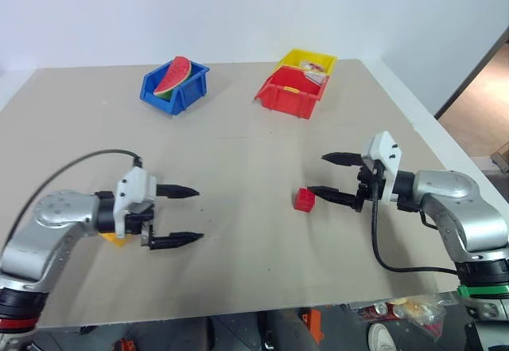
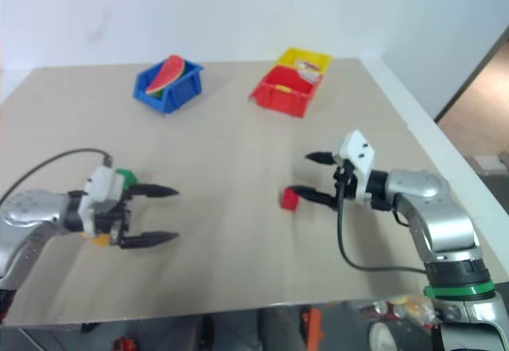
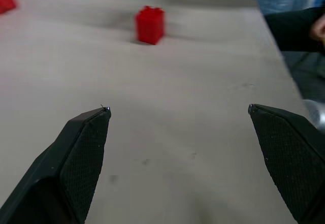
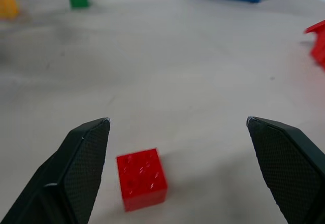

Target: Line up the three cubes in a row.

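Observation:
The red cube (image 1: pixel 304 199) lies on the table right of centre, just beside the lower fingertip of my right gripper (image 1: pixel 316 174). That gripper is open and points left, and the red cube (image 4: pixel 141 178) lies just beyond the tip of its lower finger, not yet between the spread fingers. My left gripper (image 1: pixel 199 214) is open and empty at the left, pointing right toward the red cube (image 3: pixel 150 25). The yellow-orange cube (image 1: pixel 117 239) peeks out from under the left hand. The green cube (image 2: pixel 125 177) sits behind that hand, partly hidden.
At the back stand a blue bin (image 1: pixel 187 92) holding a toy watermelon slice (image 1: pixel 173 76), a red bin (image 1: pixel 286 100) and a yellow bin (image 1: pixel 296 55) behind it. Bare table lies between the two grippers. The table's right edge runs close behind the right arm.

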You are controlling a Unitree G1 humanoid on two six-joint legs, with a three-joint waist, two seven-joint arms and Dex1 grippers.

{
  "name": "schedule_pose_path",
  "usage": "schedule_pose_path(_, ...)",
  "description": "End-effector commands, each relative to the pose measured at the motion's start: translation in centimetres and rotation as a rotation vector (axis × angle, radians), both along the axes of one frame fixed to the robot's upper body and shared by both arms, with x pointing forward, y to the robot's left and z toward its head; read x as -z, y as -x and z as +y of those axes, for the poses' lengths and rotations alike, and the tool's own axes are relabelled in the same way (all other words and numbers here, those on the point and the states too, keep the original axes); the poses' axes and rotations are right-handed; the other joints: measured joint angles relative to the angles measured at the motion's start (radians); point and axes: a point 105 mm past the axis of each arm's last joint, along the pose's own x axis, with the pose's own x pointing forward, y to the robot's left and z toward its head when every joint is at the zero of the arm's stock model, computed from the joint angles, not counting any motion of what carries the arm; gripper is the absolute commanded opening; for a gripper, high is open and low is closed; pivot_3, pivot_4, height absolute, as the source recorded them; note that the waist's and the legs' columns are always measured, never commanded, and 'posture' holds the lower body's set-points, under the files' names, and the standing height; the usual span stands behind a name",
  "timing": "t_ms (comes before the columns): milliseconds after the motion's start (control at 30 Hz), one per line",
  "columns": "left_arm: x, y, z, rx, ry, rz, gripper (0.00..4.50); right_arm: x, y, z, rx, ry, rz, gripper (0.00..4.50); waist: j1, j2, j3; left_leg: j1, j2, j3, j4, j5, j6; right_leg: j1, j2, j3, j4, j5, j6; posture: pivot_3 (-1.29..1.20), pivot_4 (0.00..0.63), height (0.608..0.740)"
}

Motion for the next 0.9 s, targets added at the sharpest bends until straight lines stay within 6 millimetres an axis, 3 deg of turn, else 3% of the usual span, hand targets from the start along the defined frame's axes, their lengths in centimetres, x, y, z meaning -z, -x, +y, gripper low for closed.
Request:
schedule_pose_path(33, -0.9, 0.3, -1.7, 0.061, 0.027, -0.034, 4.50, 0.3, -0.1, 0.1, -0.025, 0.027, -0.024, 4.48, 0.000, 0.000, 0.000, 0.000, 0.000, 0.000, 0.000, 0.000, 0.000, 0.000, 0.000, 0.000, 0.000, 0.000, 0.000, 0.00, 0.150, 0.740)
schedule_pose_path(267, -0.7, 0.7, -3.5, 0.110, 0.067, -0.016, 4.50, 2.1, -0.1, 0.5, -0.039, 0.035, 0.001, 4.48, 0.000, 0.000, 0.000, 0.000, 0.000, -0.001, 0.000, 0.000, 0.000, 0.000, 0.001, 0.001, 0.000, 0.000, 0.000, 0.00, 0.150, 0.740)
schedule_pose_path(733, -0.4, 0.9, -4.1, 0.079, 0.091, -0.014, 4.50, 5.1, -0.9, 1.2, -0.056, 0.055, 0.025, 4.48, 0.000, 0.000, 0.000, 0.001, 0.000, -0.001, 0.000, 0.000, 0.000, 0.000, 0.002, 0.001, 0.000, 0.001, -0.001, 0.00, 0.150, 0.740)
schedule_pose_path(900, -0.1, 1.1, -3.9, 0.079, 0.077, -0.019, 4.50, 5.7, -1.1, 1.4, -0.077, 0.064, 0.029, 2.96, 0.001, 0.000, 0.000, 0.001, 0.000, -0.001, 0.000, 0.000, 0.000, 0.000, 0.002, 0.001, 0.000, 0.002, -0.002, 0.00, 0.150, 0.740)
